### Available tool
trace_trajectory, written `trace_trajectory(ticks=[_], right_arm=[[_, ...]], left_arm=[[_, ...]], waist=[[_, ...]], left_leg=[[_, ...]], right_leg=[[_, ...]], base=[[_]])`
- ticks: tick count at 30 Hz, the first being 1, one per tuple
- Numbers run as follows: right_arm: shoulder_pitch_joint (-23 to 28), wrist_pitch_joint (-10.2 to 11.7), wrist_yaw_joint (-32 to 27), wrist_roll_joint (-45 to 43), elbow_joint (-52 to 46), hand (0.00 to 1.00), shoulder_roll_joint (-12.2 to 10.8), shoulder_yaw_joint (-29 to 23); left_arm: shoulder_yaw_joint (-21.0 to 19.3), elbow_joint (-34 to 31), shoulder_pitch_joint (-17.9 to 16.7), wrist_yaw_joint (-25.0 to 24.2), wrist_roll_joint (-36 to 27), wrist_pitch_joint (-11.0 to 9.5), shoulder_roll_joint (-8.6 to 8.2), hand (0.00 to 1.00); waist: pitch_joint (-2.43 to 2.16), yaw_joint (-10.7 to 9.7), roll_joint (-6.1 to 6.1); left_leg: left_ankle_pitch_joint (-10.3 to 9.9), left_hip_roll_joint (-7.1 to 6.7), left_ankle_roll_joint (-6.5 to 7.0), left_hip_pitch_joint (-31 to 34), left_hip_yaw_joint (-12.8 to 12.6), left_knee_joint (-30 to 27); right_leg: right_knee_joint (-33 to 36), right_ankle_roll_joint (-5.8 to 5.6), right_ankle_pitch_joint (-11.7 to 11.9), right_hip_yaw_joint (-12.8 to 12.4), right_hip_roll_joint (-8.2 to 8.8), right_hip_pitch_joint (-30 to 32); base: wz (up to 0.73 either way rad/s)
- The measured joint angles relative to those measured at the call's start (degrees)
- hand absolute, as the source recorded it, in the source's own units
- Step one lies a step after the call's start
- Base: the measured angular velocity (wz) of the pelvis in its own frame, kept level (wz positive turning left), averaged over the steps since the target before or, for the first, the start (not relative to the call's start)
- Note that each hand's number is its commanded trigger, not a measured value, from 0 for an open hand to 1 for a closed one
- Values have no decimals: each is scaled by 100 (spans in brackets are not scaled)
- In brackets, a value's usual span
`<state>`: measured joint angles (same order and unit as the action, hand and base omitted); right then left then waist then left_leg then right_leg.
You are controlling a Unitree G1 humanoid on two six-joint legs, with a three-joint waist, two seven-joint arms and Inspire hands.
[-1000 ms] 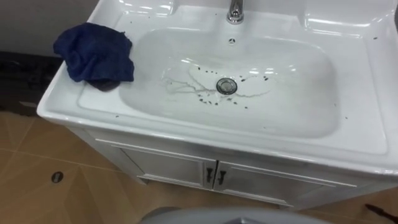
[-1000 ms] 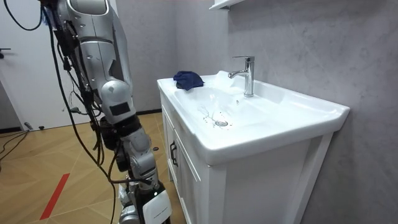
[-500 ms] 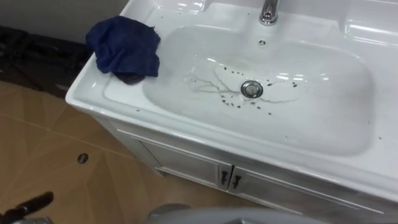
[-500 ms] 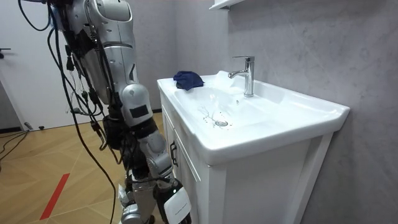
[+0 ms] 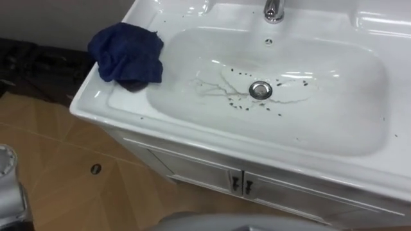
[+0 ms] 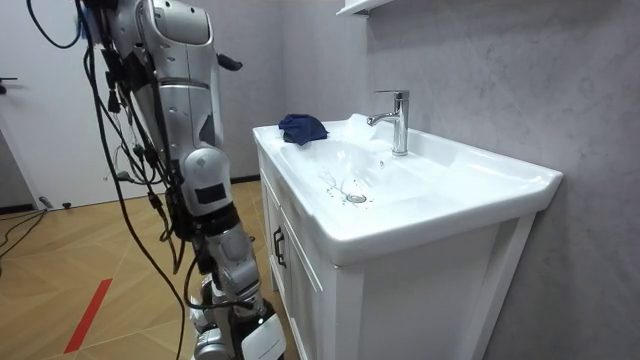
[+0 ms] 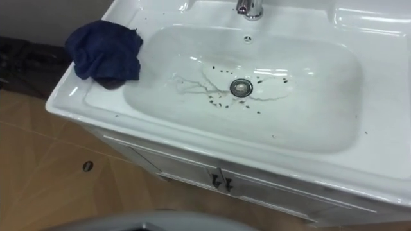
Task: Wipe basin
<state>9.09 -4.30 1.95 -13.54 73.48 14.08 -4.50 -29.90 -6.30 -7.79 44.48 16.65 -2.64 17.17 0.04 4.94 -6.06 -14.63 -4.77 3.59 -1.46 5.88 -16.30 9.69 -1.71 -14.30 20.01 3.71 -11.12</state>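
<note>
A joint of the left arm (image 5: 8,192) shows as a grey rounded part at the lower left edge of the left eye view, over the wood floor (image 5: 58,160); the hand is out of that view, and whether it is open or closed cannot be told. The dark blue cloth (image 5: 126,52) lies crumpled well apart from the joint, up and to its right, on the left rim of the white basin (image 5: 359,138), touching no hand. Farther right of the joint, past the cloth, dark specks (image 5: 241,106) and thin streaks lie around the drain (image 5: 259,90) in the bowl, and the tap (image 5: 274,9) stands beyond them at the back rim. The cabinet doors (image 5: 192,170) below the basin are nearer the joint, to its right. In the room view the robot stands upright before the cabinet's front, at the room view's left.
</note>
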Motion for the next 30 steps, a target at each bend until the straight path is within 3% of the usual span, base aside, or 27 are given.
trace_trajectory(ticks=[16, 20, 25, 30], right_arm=[[-14, -11, 328, 86, 181, 0, -45, 344], [-30, -71, 403, 142, 271, 0, -47, 394], [-42, -81, 460, 149, 237, 0, -51, 392], [-18, -172, 430, 197, 201, 0, -60, 380]], left_arm=[[1186, -333, 4, -679, 613, 19, -10, 0], [1361, -311, 4, -634, 1039, 14, -38, 0], [1737, -68, 4, -640, 1057, 19, -80, 0], [2005, -46, 4, -642, 1049, 43, -89, 0]], waist=[[33, -388, 11], [42, -631, 77], [56, -792, 193], [42, -813, 254]], left_leg=[[1, 80, 12, -150, -265, 79], [2, 100, 8, -190, -287, 105], [2, 114, 7, -215, -408, 107], [1, 124, 8, -219, -432, 92]], right_leg=[[59, 15, 10, -428, -20, 28], [101, 16, 10, -496, -36, 28], [103, 23, 14, -576, -46, 39], [101, 36, 27, -592, -45, 45]], base=[[-10], [-4], [-10], [-2]])
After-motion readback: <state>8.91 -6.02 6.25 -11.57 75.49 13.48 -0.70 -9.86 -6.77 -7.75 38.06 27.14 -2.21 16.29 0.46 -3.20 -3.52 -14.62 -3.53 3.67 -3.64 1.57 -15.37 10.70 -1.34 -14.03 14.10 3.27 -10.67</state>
